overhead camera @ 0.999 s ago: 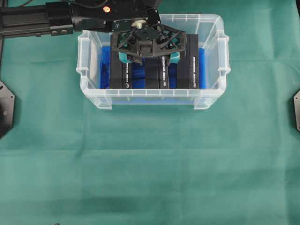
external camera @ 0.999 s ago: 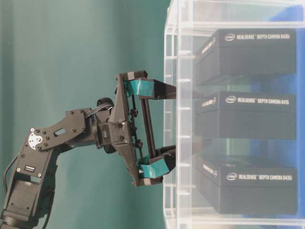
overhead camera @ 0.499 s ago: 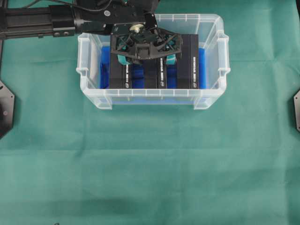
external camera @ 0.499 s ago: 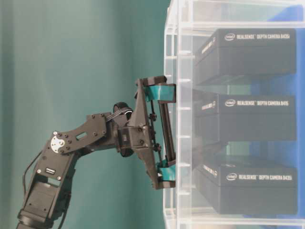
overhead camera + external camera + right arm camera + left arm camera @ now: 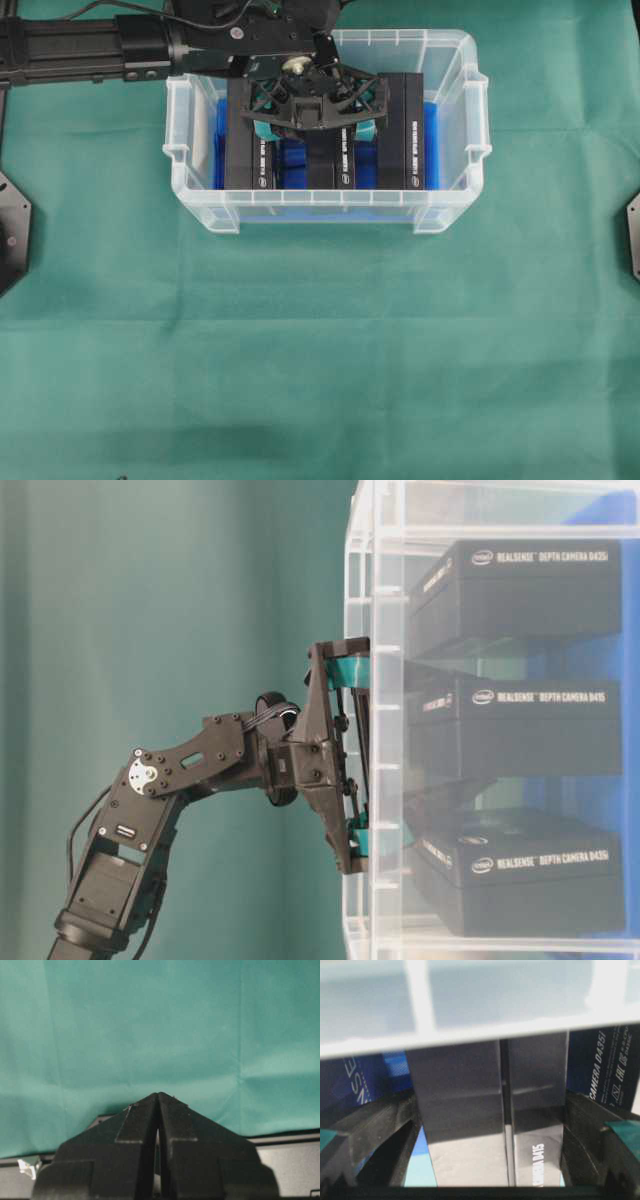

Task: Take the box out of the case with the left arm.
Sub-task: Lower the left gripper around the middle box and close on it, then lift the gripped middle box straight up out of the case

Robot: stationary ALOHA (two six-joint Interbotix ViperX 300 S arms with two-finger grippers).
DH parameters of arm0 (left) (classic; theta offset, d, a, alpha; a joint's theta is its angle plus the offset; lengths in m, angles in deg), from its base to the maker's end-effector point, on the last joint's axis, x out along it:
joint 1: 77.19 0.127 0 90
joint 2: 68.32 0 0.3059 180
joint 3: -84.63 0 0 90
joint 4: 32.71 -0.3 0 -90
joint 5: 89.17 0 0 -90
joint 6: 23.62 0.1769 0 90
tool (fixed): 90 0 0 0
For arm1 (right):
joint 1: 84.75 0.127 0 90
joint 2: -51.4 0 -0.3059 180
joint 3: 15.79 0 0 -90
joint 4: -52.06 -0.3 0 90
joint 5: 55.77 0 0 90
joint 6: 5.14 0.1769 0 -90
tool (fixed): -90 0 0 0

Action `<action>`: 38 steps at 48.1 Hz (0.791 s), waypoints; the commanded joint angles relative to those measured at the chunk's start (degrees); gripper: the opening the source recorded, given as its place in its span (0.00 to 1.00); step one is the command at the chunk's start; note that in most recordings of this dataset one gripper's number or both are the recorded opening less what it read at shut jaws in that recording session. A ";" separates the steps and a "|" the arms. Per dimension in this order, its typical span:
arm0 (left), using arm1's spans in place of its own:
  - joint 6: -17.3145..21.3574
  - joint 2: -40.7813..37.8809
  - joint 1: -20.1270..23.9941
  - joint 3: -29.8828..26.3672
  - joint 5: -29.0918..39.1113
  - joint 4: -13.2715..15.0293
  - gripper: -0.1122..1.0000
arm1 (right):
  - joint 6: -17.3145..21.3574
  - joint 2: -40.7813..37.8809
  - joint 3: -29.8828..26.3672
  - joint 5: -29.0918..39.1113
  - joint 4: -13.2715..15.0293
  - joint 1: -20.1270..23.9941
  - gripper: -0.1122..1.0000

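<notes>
The clear case (image 5: 320,197) with a blue bottom holds three black boxes standing side by side. My left gripper (image 5: 313,130) reaches down into it from the back and stands open, its teal-padded fingers either side of the middle box (image 5: 330,168). From table level the gripper (image 5: 358,750) sits against the case wall (image 5: 385,510), level with that box (image 5: 520,725). In the left wrist view the box (image 5: 465,1110) fills the space between the fingers (image 5: 375,1125), with a thin blue gap on the left. My right gripper (image 5: 158,1097) is shut and empty above green cloth.
The left box (image 5: 250,135) and right box (image 5: 405,130) flank the middle one closely. The case rim (image 5: 470,1035) crosses the left wrist view just ahead of the fingers. Green cloth (image 5: 320,350) covers the table around the case.
My left gripper has sunk deeper into the case, so its fingers now straddle the middle box. Its jaws have narrowed slightly. The right gripper's earlier state is not shown.
</notes>
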 commanded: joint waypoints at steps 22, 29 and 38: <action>0.00 1.93 0.00 -1.32 0.62 0.44 0.64 | 0.09 -0.09 -0.70 -0.26 0.00 0.09 0.10; 0.00 1.93 0.00 -1.32 0.70 0.44 0.64 | 0.09 -0.09 -0.70 -0.26 0.09 0.09 0.10; 0.00 2.02 0.00 -1.49 0.70 0.44 0.64 | 0.09 -0.09 -0.70 -0.26 0.00 0.09 0.10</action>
